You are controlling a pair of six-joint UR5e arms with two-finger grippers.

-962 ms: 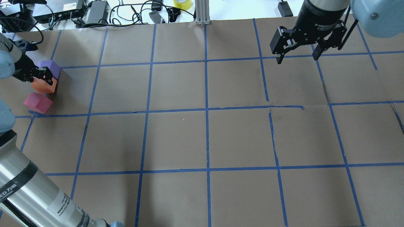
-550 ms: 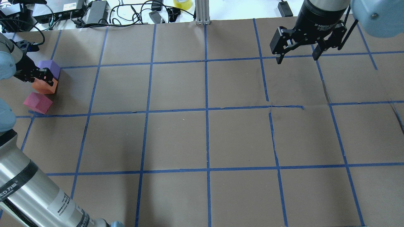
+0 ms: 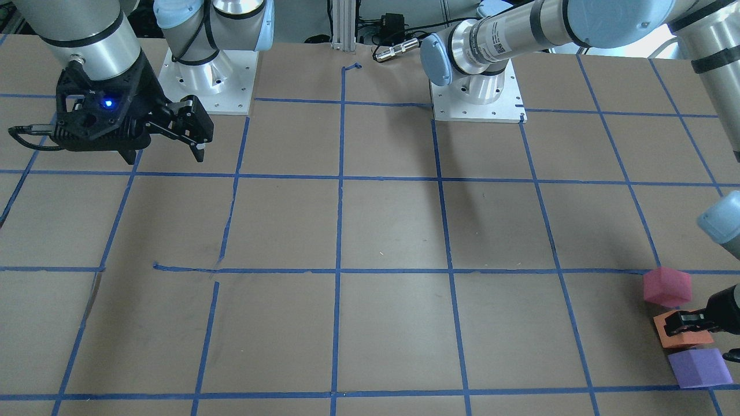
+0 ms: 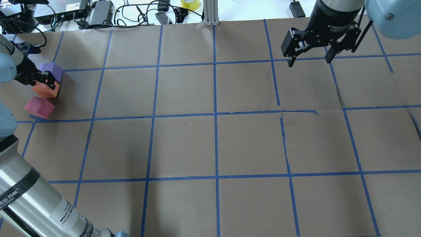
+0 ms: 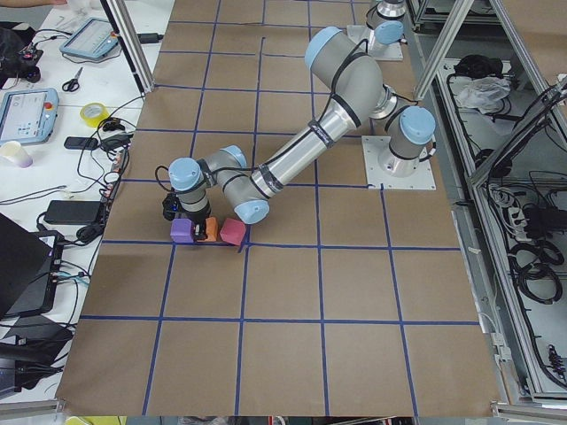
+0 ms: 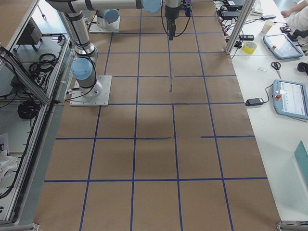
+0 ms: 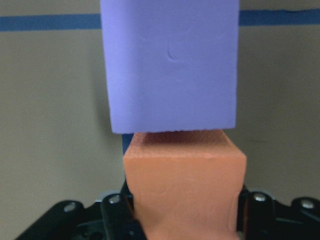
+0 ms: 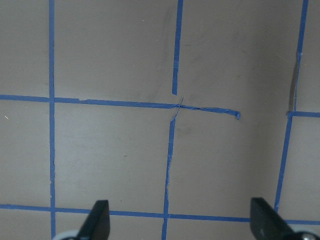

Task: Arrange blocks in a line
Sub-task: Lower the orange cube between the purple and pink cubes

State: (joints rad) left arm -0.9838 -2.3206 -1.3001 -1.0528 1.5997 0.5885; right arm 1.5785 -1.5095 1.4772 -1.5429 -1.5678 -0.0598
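Three blocks lie in a short row at the table's far left: purple [image 4: 52, 69], orange [image 4: 47, 90] and pinkish-red [image 4: 38, 107]. Purple touches orange, and a small gap separates orange from pinkish-red. My left gripper [image 4: 44, 81] is shut on the orange block. In the left wrist view the orange block [image 7: 185, 190] fills the space between the fingers, with the purple block [image 7: 170, 65] right ahead. The front view shows the same row: pinkish-red [image 3: 667, 287], orange [image 3: 679, 338], purple [image 3: 699, 368]. My right gripper [image 4: 309, 61] is open and empty, hanging above the far right of the table.
Brown paper with a blue tape grid [image 4: 215, 113] covers the table. Cables, power bricks and a yellow tape roll [image 4: 190, 4] lie beyond the far edge, beside an aluminium post [image 4: 210, 11]. The right wrist view shows only bare paper [image 8: 115, 150].
My left gripper has stayed still at the far left. The three blocks have barely moved. The right arm is still.
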